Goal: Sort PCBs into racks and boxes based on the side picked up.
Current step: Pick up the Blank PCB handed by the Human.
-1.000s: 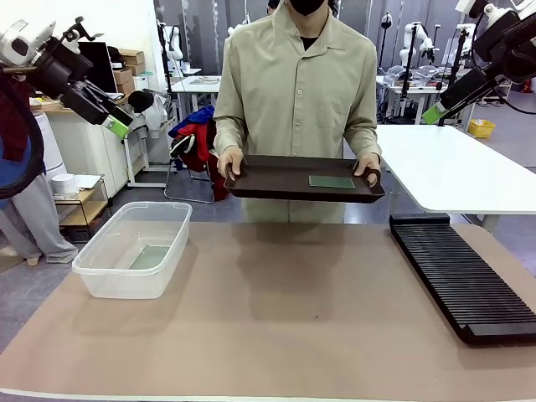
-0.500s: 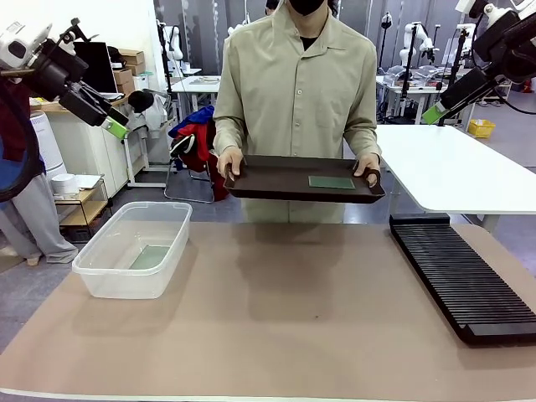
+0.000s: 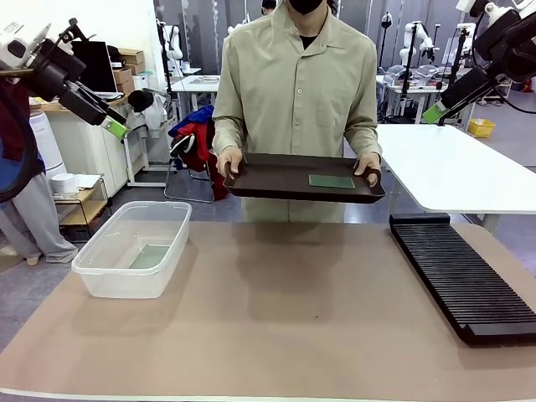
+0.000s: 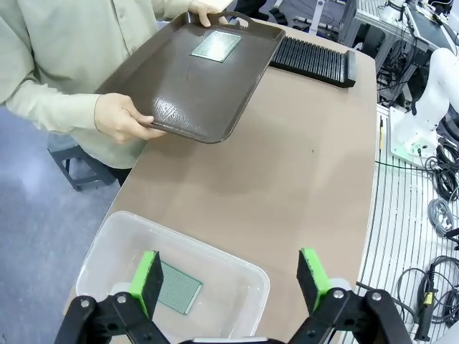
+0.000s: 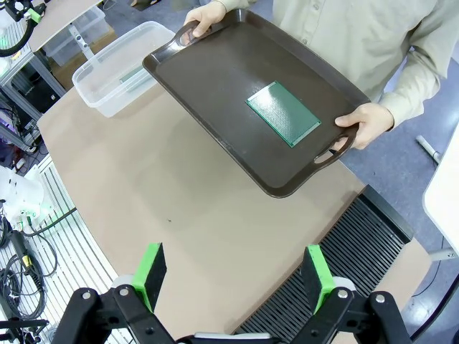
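A person at the far side holds a dark brown tray (image 3: 276,180) (image 5: 215,79) (image 4: 186,86) with both hands above the table's far edge. One green PCB (image 3: 332,182) (image 5: 282,113) (image 4: 216,45) lies flat on it, toward the right handle. A second PCB (image 3: 152,256) (image 4: 178,297) lies on the bottom of the clear box (image 3: 134,249) (image 4: 115,247) at the table's left. The black slotted rack (image 3: 461,276) (image 5: 344,251) (image 4: 312,61) lies along the table's right. My left gripper (image 3: 115,127) (image 4: 233,281) hangs open high at the left, above the box. High at the right, my right gripper (image 3: 432,114) (image 5: 238,276) is open and holds nothing.
The brown tabletop (image 3: 285,318) between box and rack is bare. A white table (image 3: 452,167) stands behind the rack at the right. Cables and a white robot base (image 4: 419,122) lie off the table's edge.
The left arm has drifted slightly left. The person, tray and right arm stay as they were.
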Robot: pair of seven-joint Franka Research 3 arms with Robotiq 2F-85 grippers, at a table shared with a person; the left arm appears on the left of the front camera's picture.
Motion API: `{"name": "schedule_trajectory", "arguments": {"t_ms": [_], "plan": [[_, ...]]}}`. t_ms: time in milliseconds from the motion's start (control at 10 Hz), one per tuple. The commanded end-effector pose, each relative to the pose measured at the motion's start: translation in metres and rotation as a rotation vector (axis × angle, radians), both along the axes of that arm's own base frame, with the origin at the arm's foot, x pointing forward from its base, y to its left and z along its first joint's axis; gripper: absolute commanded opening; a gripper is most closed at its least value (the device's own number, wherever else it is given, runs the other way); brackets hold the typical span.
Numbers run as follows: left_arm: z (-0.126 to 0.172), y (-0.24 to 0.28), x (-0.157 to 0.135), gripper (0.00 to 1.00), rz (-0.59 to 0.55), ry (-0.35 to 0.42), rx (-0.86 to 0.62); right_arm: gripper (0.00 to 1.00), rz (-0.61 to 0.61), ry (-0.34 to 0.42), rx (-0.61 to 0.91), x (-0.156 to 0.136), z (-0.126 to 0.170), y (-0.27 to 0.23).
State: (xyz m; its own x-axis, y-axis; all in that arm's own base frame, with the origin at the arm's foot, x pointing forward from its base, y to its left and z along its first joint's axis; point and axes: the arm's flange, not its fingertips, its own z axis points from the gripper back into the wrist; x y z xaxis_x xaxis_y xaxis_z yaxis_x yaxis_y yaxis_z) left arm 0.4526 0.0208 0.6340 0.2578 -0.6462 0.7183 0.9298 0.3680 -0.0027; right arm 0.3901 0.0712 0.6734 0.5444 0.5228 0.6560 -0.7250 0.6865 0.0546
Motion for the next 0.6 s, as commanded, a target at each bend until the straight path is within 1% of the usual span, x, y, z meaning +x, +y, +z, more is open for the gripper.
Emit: {"name": "schedule_trajectory", "arguments": {"t_ms": [0,500], "plan": [[0.0004,-0.0004,-0.0005,1.0,-0.017,-0.006,0.003,1.0,0.002,0.004,0.0,0.0004,-0.0019,0.0006],[0.0004,-0.0004,-0.0005,1.0,-0.017,-0.006,0.003,1.0,0.002,0.004,0.0,0.0004,-0.0019,0.0006]]}}
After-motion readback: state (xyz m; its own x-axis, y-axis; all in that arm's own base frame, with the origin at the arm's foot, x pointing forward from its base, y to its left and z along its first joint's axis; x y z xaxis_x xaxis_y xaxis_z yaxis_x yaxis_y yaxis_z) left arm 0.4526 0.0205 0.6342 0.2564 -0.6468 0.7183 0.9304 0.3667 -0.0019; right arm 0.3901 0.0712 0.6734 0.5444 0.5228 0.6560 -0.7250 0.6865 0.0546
